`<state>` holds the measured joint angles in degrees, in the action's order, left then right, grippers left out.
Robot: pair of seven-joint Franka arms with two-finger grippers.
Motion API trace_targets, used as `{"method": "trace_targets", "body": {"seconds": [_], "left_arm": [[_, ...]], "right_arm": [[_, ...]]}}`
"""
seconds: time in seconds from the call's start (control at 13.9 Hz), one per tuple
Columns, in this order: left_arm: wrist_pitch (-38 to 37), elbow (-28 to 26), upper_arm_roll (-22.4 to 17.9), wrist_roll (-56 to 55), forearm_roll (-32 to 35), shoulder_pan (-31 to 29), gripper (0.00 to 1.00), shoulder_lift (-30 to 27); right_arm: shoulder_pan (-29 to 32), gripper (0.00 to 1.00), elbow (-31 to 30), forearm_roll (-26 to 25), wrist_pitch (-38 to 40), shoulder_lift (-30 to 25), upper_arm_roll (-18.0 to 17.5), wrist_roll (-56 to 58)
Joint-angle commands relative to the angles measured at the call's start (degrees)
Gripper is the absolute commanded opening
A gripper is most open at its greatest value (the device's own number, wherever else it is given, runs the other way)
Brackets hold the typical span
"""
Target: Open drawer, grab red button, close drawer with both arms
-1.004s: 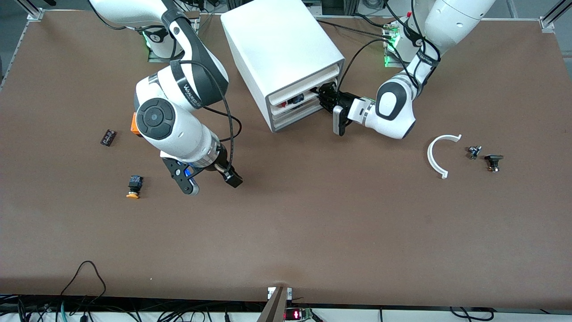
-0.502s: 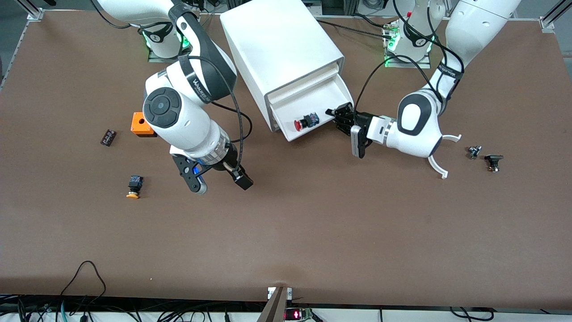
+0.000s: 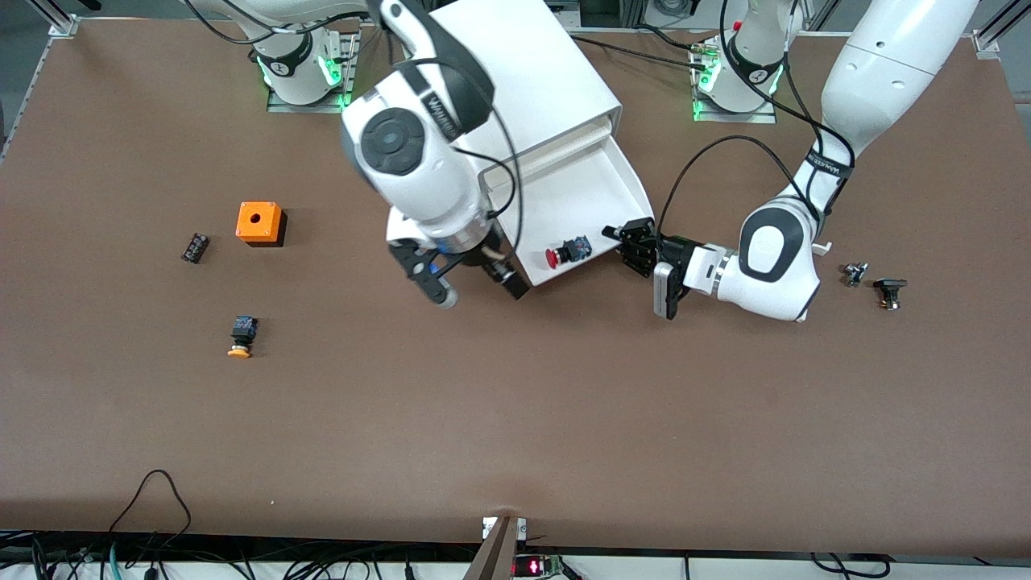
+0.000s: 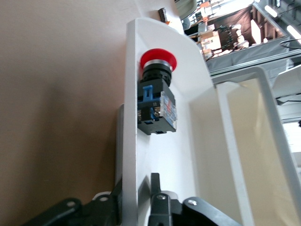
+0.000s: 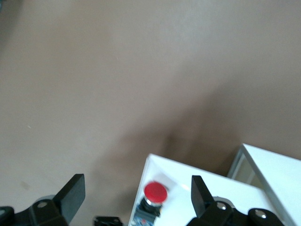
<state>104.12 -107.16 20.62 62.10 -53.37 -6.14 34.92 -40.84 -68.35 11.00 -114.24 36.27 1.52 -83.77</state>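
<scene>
The drawer [image 3: 600,181] stands pulled well out of the white cabinet [image 3: 499,72]. The red-capped button [image 3: 564,252] lies on its side in the drawer, close to the front wall. My left gripper [image 3: 636,242] is shut on that front wall at the corner toward the left arm's end, with one finger [image 4: 155,184] inside the drawer [image 4: 131,117] and the other outside. The button [image 4: 157,94] shows just past it. My right gripper [image 3: 493,272] is open over the drawer's other front corner. Its fingers [image 5: 73,193] straddle the button [image 5: 155,192] and the drawer's edge [image 5: 188,176] below.
An orange box with a hole [image 3: 259,222], a small black part [image 3: 194,247] and an orange-capped button [image 3: 240,337] lie toward the right arm's end. Two small parts [image 3: 854,274] [image 3: 890,292] lie toward the left arm's end. A white curved piece [image 3: 821,248] peeks out by the left arm.
My left gripper has pulled the drawer from nearly shut to well open, bringing the button into sight. My right arm has swung from over the bare table to the drawer's front corner.
</scene>
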Motion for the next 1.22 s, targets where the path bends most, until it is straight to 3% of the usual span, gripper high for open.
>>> {"method": "trace_targets", "body": {"seconds": [0.0,0.14,0.36,0.5,0.72,0.93,1.15], "left_arm": [[-1.10,2.13,0.30,-0.74,2.13,-1.24,1.00,0.68],[-7.23,5.19,-0.05,-7.13,3.87,-1.42,1.00,0.15],[-17.69,14.67,-0.05,-20.05,14.67,-2.03,1.00,-0.11],[-22.45,18.90,-0.14,-25.51,19.33,-2.82,1.00,-0.20],[-26.32,23.39,-0.23,-34.29,26.98,-3.44,1.00,-4.58],[-31.41,30.49,0.47,-42.38,39.17,-2.92,1.00,-6.79],[-32.93,38.76,0.83,-43.20,56.21,-0.99,1.00,-6.45]], "right_arm": [[-4.06,1.00,7.07,-2.91,3.57,5.55,1.03,-5.68],[-5.47,1.00,10.77,-3.01,5.25,8.80,1.12,-9.29],[-7.23,1.00,11.14,-3.09,4.82,10.66,1.21,-11.06],[-7.24,1.00,12.27,-3.01,4.64,11.89,1.03,-11.50],[-7.24,1.00,13.60,-2.92,3.50,13.12,0.51,-13.87],[-8.29,1.00,13.60,-2.92,0.34,14.17,0.42,-16.33],[-9.08,1.00,13.60,-2.92,0.16,15.14,0.42,-16.69]]}}
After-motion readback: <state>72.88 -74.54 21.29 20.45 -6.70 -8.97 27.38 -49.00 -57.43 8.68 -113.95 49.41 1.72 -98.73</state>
